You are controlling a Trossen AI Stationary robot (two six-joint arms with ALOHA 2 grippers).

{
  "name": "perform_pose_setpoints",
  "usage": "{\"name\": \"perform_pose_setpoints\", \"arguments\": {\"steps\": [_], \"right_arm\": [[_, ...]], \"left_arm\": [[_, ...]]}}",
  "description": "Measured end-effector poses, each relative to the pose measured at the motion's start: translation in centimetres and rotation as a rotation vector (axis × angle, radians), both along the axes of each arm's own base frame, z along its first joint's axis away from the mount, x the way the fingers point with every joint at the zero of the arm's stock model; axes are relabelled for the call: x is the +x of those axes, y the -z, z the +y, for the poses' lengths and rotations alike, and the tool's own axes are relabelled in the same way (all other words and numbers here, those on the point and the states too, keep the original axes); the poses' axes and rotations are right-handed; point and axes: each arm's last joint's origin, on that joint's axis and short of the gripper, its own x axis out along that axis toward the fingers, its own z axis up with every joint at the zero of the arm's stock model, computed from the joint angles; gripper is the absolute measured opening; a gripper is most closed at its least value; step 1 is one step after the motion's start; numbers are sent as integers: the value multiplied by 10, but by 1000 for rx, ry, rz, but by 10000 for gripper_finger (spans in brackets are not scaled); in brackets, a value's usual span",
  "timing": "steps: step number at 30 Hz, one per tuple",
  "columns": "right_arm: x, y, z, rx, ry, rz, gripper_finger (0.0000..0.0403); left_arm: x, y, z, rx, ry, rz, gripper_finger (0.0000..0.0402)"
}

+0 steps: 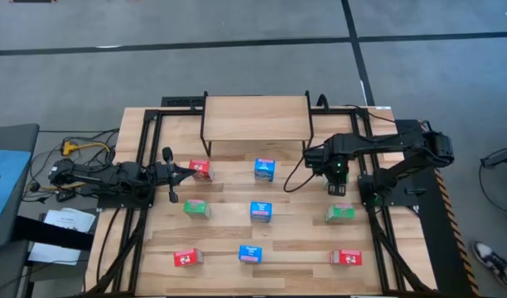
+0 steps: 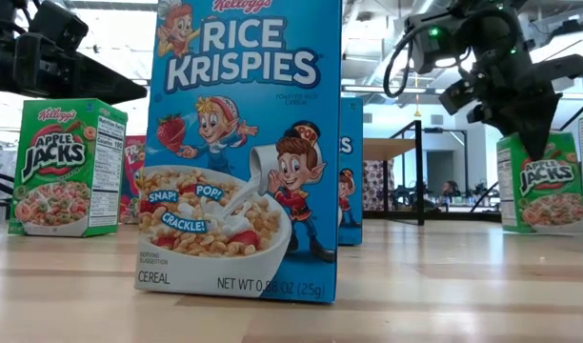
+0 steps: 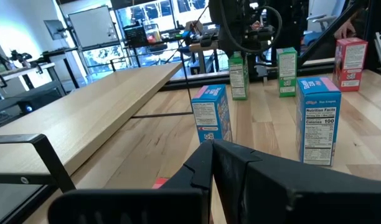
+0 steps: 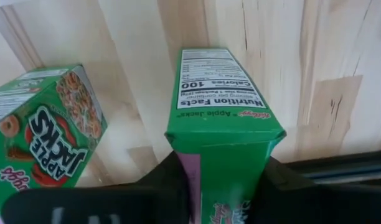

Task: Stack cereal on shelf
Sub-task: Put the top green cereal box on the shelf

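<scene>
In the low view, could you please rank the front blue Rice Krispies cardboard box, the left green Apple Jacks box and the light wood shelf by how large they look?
1. Blue Rice Krispies cardboard box, largest, because it stands nearest the camera.
2. Left green Apple Jacks box.
3. Light wood shelf, smallest, because it is far off and partly hidden.

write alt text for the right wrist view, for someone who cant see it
The right pincer is shut on a green cereal box, seen from above over the wooden table. A second green cereal box stands just beside it.
</scene>
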Motion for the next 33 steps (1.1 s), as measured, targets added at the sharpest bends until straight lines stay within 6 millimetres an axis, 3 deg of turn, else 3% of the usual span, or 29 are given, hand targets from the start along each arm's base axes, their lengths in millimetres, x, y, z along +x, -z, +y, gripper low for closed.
{"name": "perform_pose_setpoints", "arguments": {"steps": [15,33], "right_arm": [[-3,-8,2,16,84,47,106],[16,-100,-2,-17,108,-208,107]], "left_arm": [[0,0,0,0,0,-1,0],[0,0,0,0,0,0,0]]}}
